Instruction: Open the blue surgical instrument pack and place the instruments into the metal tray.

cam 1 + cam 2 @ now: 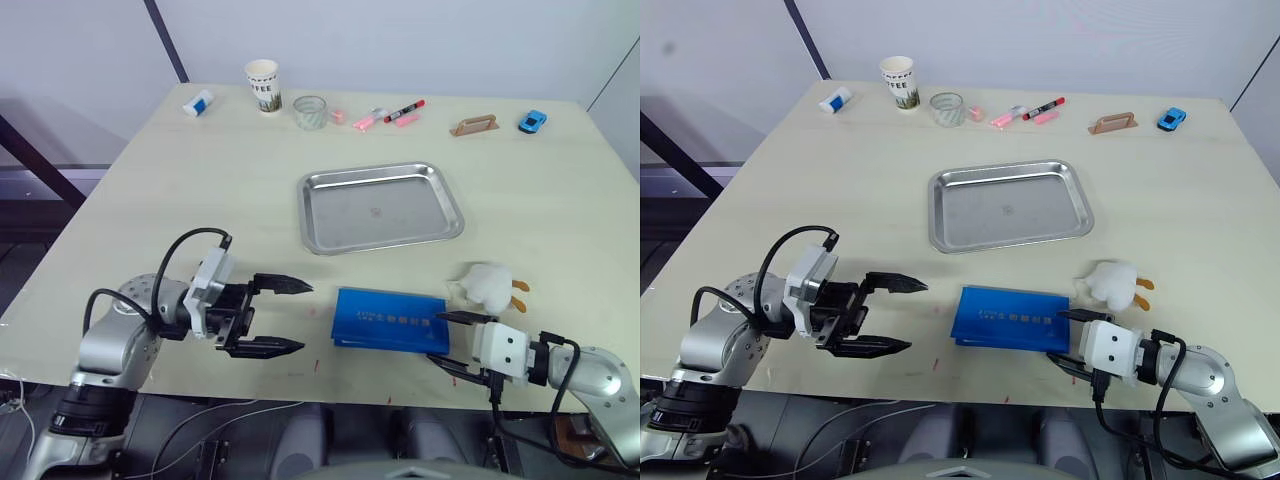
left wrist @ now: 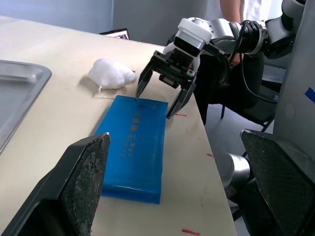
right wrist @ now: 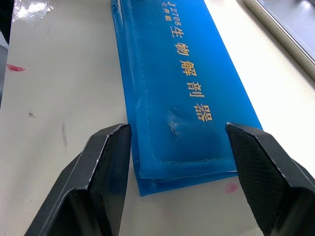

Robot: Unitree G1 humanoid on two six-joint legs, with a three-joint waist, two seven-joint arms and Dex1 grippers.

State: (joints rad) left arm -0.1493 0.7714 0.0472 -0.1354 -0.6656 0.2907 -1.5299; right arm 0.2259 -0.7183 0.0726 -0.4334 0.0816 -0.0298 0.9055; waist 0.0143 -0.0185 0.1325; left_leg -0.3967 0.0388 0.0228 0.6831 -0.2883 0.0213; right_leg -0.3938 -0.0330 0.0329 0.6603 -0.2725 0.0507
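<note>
Flanking the closed blue surgical instrument pack (image 1: 390, 320) on the bench (image 1: 200, 200), your left hand (image 1: 278, 316) and right hand (image 2: 158, 92) stood released; the metal tray (image 1: 380, 207) beyond lay bare, nothing unpacked.

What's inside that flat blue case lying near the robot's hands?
Nothing inside shows. The blue surgical instrument pack lies shut on the table, so only its blue cover with printed characters is visible. The metal tray beyond it holds nothing.

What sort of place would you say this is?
Probably a robot test or lab room: a plain table holds staged props, such as a steel tray, a blue pack and a toy car.
</note>
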